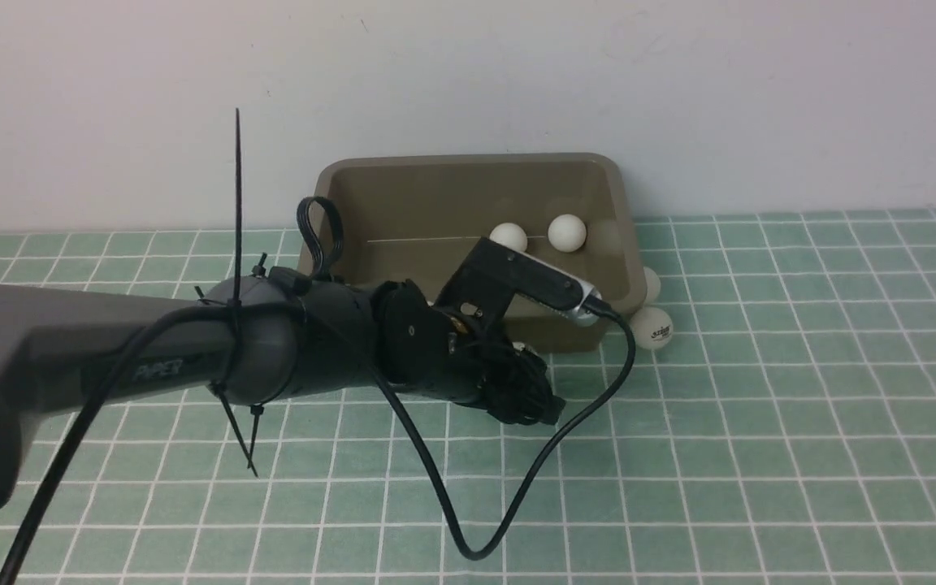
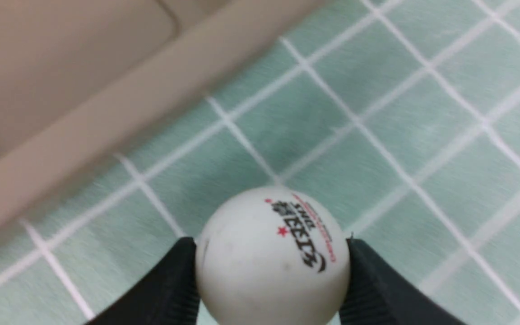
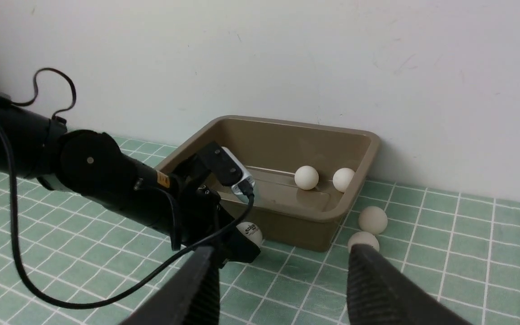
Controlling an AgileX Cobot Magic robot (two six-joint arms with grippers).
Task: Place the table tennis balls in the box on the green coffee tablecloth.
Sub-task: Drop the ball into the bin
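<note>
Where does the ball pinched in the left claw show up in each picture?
Left wrist: gripped ball, between the black fingers, beside the box.
Right wrist: gripped ball at the left gripper tip, before the box's near wall.
Front: hidden behind that gripper.
Shared landmark: the box.

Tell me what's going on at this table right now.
The left end effector is clamped on one table tennis ball, low beside the near wall of the box and not yet over its rim. Two balls lie inside the box. Two more sit on the green cloth by the box's right side. The right end effector is open and empty, off to the side of the action.
</note>
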